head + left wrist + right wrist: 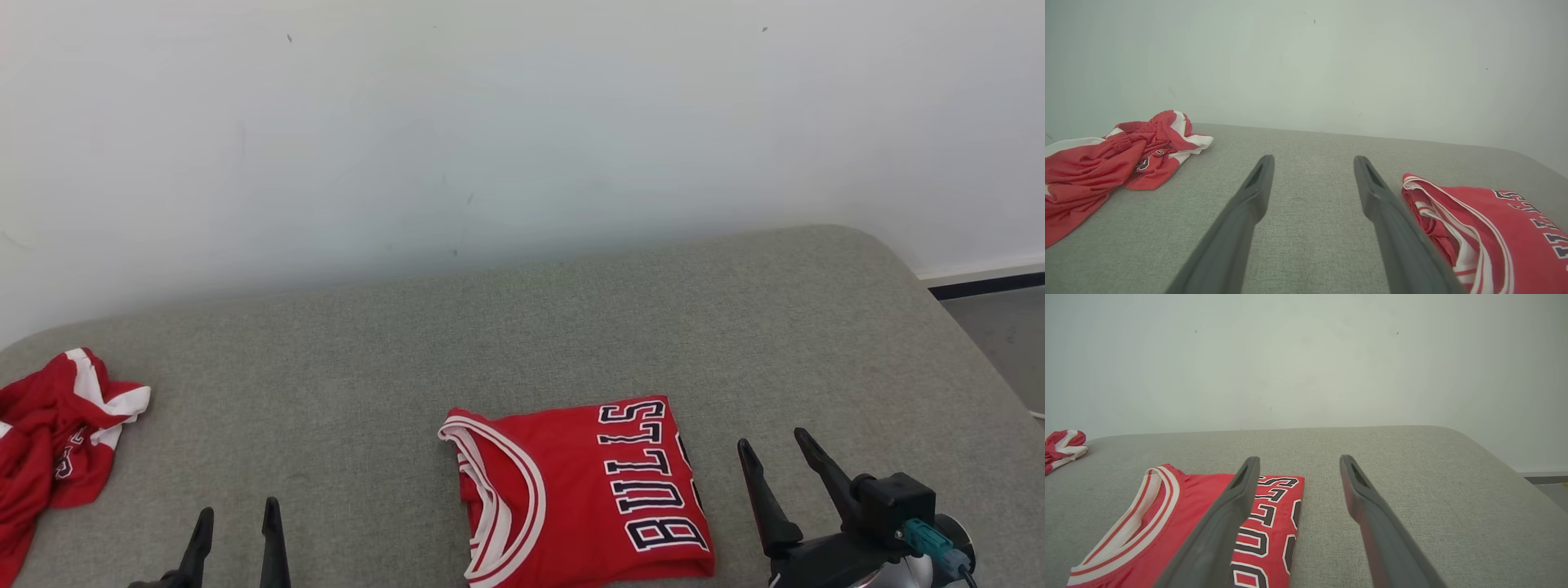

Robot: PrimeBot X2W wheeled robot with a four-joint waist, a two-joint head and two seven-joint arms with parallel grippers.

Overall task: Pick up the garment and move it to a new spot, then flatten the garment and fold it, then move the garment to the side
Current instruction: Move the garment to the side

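Observation:
A red Bulls jersey (580, 490) lies folded into a neat rectangle on the grey fabric surface (571, 327), near its front edge. A second red and white garment (57, 441) lies crumpled at the far left. My left gripper (237, 508) is open and empty over bare fabric between the two. The left wrist view has the crumpled garment (1106, 163) to the left of my left gripper (1313, 160) and the folded jersey (1486, 228) to its right. My right gripper (772, 439) stands open just right of the jersey. In the right wrist view, my right gripper (1299, 458) has one finger over the jersey's edge (1167, 514).
A pale wall rises directly behind the padded surface. The surface's rounded right corner drops off to grey floor (1004, 327) with a dark baseboard. Bare fabric stretches behind the jersey and to its right.

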